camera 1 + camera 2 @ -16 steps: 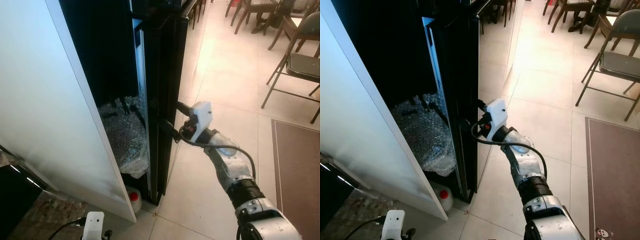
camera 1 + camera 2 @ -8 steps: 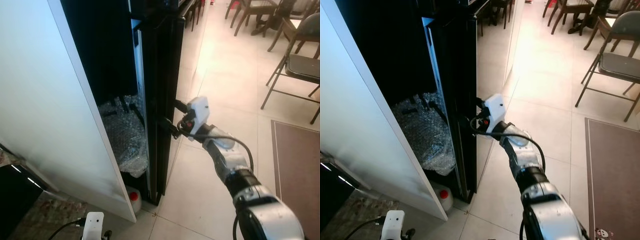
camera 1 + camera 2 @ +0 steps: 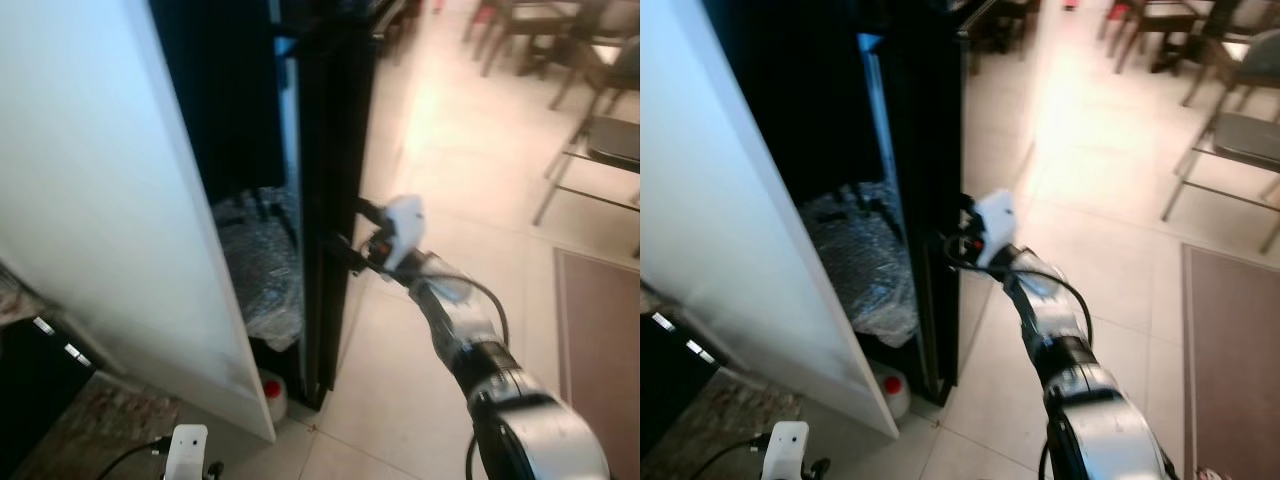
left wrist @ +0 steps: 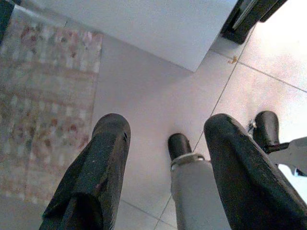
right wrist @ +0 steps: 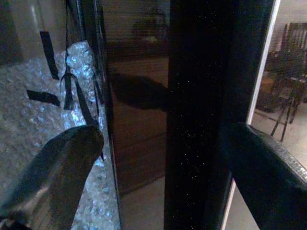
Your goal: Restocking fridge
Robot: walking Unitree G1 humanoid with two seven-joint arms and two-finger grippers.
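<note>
The black fridge stands on the tile floor, a bubble-wrapped bundle beside it. The right gripper, fingers spread, straddles the fridge's front edge. The left gripper hangs released.

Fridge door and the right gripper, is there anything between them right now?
Nothing visible does. The right gripper is already at the edge of the black fridge door, with one black finger on each side of it. The bubble wrap bundle sits behind the door, inside the gap, not in the gripper's way.
</note>
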